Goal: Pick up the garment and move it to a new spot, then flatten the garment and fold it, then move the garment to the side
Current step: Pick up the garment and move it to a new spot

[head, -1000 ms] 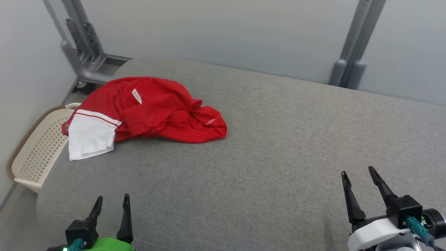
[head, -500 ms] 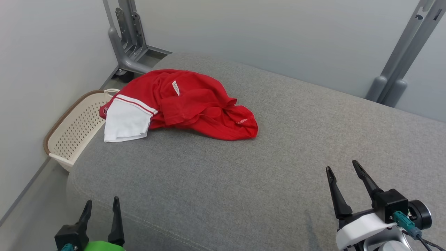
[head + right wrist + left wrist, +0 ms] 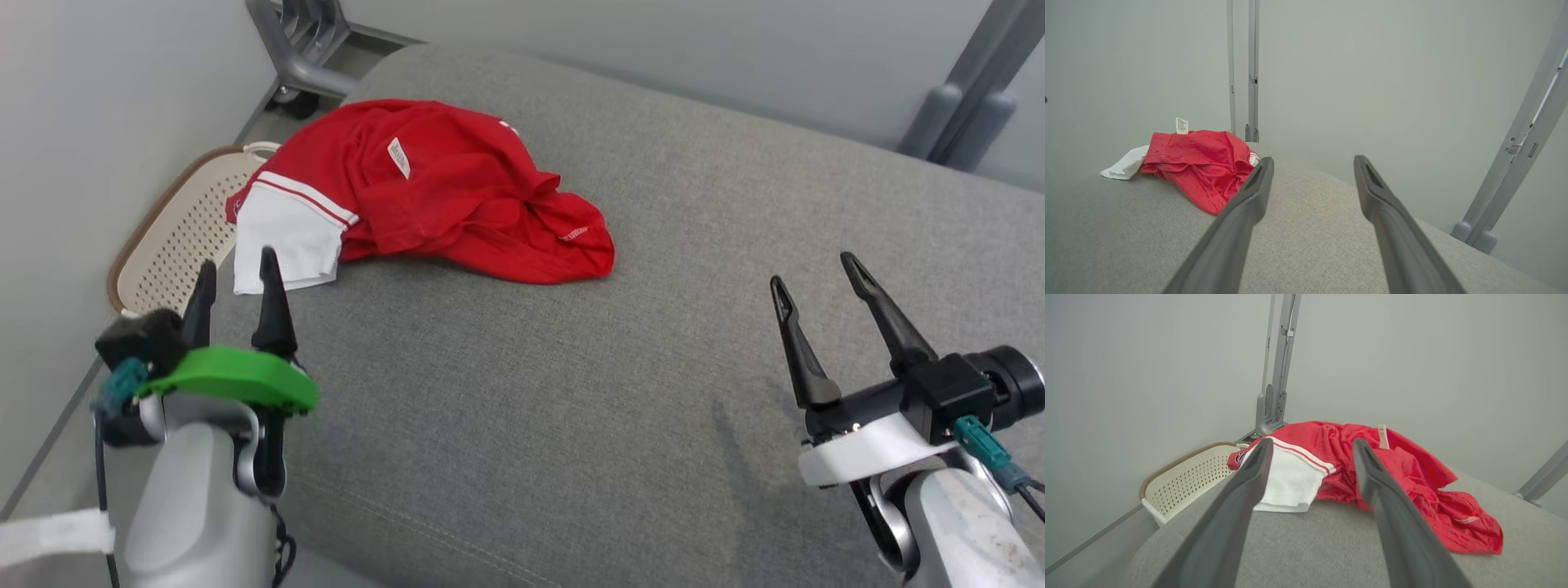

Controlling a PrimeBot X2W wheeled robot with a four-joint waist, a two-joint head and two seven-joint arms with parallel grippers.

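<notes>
Hovering empty with fingers parted, my left tool (image 3: 237, 259) faces the crumpled red shirt (image 3: 457, 188), heaped at the far left corner of the grey cushion (image 3: 571, 392) beside a basket (image 3: 175, 245). My right tool (image 3: 812, 269), also spread and empty, sits well apart. I judge a deep pinch behind the white panel (image 3: 282, 249) would lift it most cleanly.

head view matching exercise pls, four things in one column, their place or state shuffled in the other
Column one
1 garment
2 basket
3 left gripper
4 right gripper

Column two
a open, over the bare right side of the grey cushion
b crumpled heap on the cushion's far left part
c down beside the cushion's left edge, by the wall
d open, by the cushion's left edge, fingers toward the garment's white part

Pairs: 1-b, 2-c, 3-d, 4-a
</notes>
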